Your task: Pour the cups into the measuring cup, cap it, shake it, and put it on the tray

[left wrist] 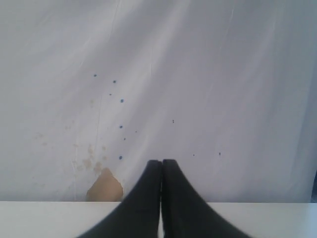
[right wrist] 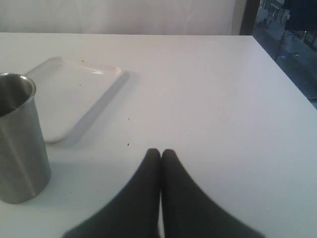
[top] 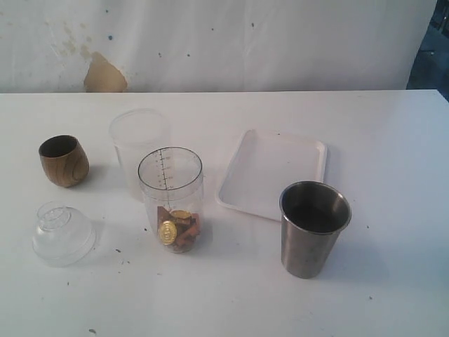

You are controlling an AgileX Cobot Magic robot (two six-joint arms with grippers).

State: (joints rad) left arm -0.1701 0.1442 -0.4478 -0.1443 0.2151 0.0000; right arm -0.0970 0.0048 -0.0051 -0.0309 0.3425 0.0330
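Standing beside the tray, the steel tumbler is clear of the right pincer, closed and empty.

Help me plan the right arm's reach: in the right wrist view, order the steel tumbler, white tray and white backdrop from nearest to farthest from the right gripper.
From the shut right gripper:
1. The steel tumbler: nearest, standing on the table beside it.
2. The white tray: farther, lying flat beyond the tumbler.
3. The white backdrop: farthest, behind the table's far edge.
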